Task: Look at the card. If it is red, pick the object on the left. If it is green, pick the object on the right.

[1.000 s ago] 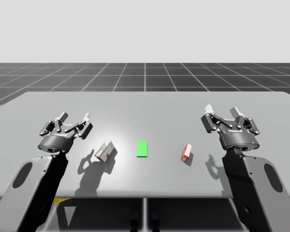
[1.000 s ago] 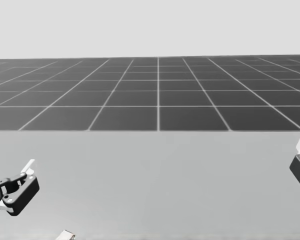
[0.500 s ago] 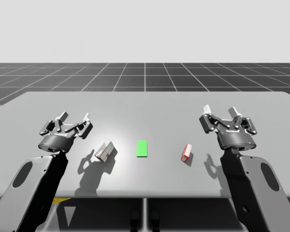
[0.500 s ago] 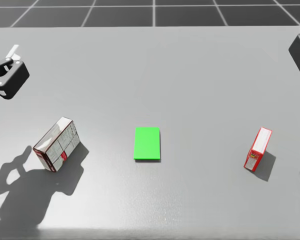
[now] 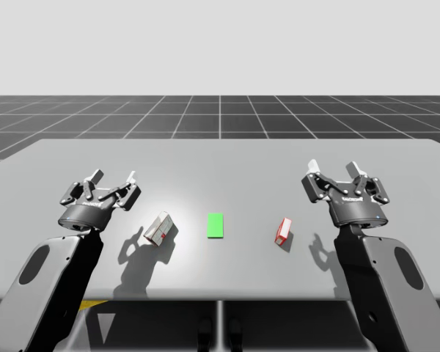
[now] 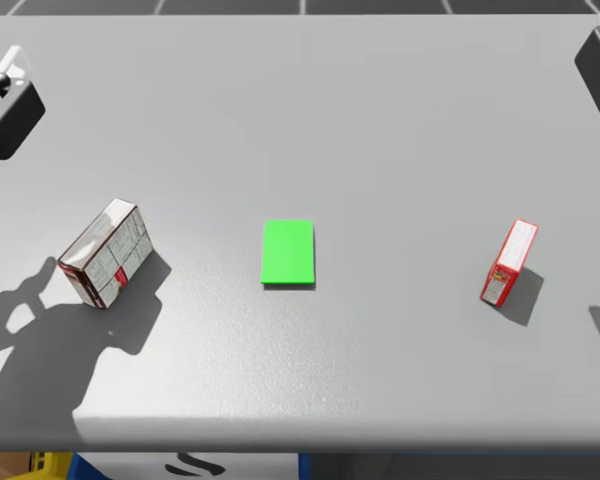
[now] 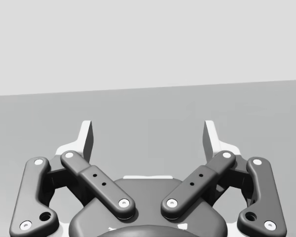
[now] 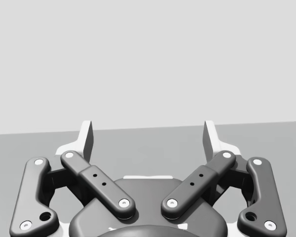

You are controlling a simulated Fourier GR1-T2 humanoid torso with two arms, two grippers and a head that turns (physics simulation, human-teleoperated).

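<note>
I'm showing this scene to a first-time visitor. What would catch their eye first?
The bright green card lying flat at the middle of the grey table stands out most. A slim red box stands to its right and a silvery box lies to its left. The left end effector and right end effector hover open, touching nothing.

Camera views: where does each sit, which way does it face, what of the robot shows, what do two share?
High view: above the table, facing down across it; left gripper and right gripper reach in from below.
Head view: on my head, tilted down at green card, grey box, red box; grippers at upper corners.
Left wrist view: on my left hand, facing along open fingers over table.
Right wrist view: likewise, on my right hand.
Shared: high and head views both show card and boxes.
</note>
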